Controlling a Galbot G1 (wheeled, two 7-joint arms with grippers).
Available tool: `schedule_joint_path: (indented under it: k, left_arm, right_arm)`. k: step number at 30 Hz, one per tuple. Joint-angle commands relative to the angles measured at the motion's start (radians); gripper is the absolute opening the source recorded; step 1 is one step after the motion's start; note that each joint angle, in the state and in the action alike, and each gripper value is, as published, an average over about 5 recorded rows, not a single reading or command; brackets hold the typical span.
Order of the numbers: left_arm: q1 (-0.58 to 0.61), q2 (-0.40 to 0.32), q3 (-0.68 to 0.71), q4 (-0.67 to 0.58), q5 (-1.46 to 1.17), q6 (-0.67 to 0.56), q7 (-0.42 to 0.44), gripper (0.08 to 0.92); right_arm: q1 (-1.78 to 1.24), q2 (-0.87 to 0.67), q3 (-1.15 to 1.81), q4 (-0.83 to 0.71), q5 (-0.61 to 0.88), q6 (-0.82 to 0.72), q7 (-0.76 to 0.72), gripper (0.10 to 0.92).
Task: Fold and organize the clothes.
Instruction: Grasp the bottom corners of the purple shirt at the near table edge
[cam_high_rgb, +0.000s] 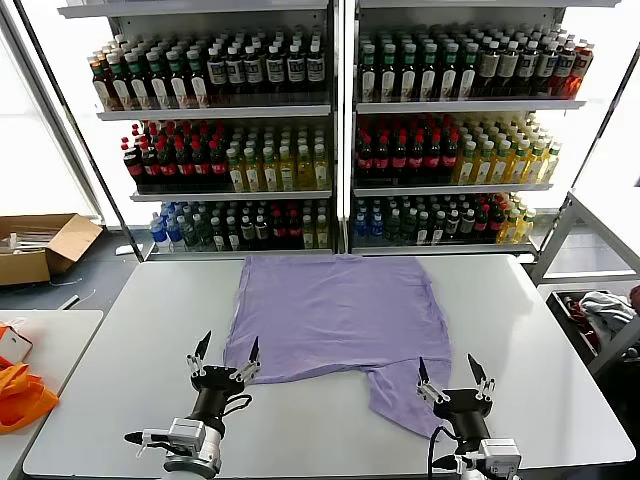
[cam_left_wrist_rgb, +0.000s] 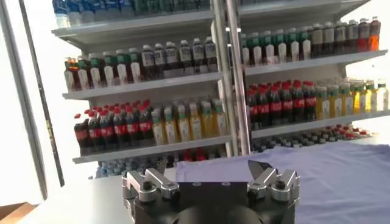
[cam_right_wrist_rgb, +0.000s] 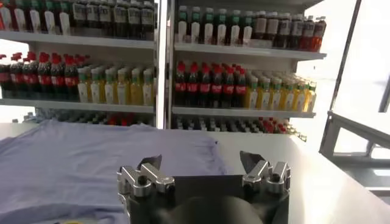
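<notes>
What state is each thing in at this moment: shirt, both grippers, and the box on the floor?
Lavender T-shirt: spread flat on the table, plain side up, not folded, one sleeve sticking out toward the robot.
Left gripper: open, empty, at the shirt's near left corner.
Right gripper: open, empty, by the near sleeve.
Cardboard box: flaps open, on the floor.

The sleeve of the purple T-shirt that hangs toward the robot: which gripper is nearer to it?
Right. The right gripper, open, hovers over the near edge of that sleeve. The left gripper, open, is at the opposite near corner of the T-shirt.
</notes>
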Motion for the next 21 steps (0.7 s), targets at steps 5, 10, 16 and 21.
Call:
schedule_joint_path:
  k: [5, 10, 16, 21]
  left_arm:
    - [-0.013, 0.033, -0.002, 0.057, -0.036, 0.139, 0.015, 0.823]
    - [-0.013, 0.041, 0.005, 0.065, -0.042, 0.156, 0.019, 0.823]
    - [-0.021, 0.052, 0.007, 0.076, -0.090, 0.188, 0.017, 0.823]
    - [-0.034, 0.051, -0.003, 0.090, -0.126, 0.199, 0.007, 0.822]
  right_arm:
    - [-0.020, -0.001, -0.043, -0.012, 0.053, -0.048, 0.053, 0.823]
    - [-0.021, 0.009, -0.055, -0.025, 0.057, -0.064, 0.077, 0.823]
    - [-0.021, 0.017, -0.050, -0.039, 0.051, -0.067, 0.094, 0.823]
    - [-0.030, 0.023, -0.058, -0.049, 0.050, -0.064, 0.104, 0.823]
